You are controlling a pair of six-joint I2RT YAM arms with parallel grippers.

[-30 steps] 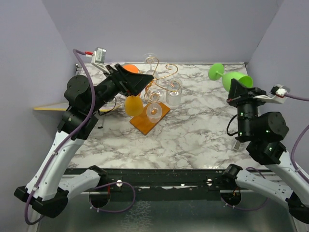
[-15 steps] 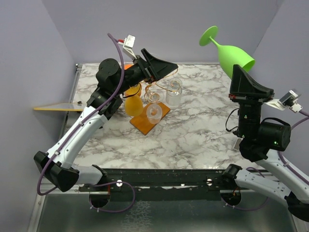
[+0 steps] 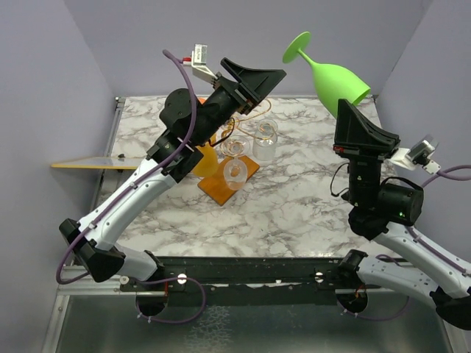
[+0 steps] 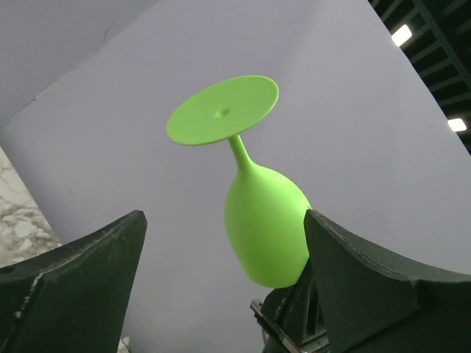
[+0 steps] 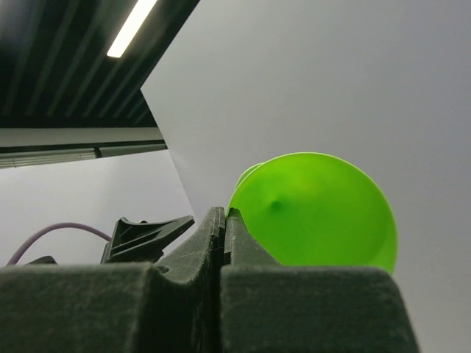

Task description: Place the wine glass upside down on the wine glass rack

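The green wine glass (image 3: 335,79) is held high in the air, foot up and tilted left, over the table's back right. My right gripper (image 3: 344,109) is shut on its rim from below; in the right wrist view the closed fingertips (image 5: 224,217) press on the glass (image 5: 316,209). My left gripper (image 3: 268,81) is open and empty, raised above the rack and facing the glass. In the left wrist view the glass (image 4: 265,228) shows between and beyond its spread jaws (image 4: 224,214). The gold wire rack on its orange-brown base (image 3: 217,188) stands mid-table, partly hidden by the left arm.
Two clear glasses (image 3: 265,143) (image 3: 234,173) and a yellow-orange glass (image 3: 204,162) hang on the rack. A thin wooden shelf (image 3: 81,163) juts from the left wall. Purple walls enclose the marble table (image 3: 309,198).
My right gripper has lifted the green glass up and leftward, turning its foot upward. My left arm has risen from beside the rack to above it, swinging right toward the glass.
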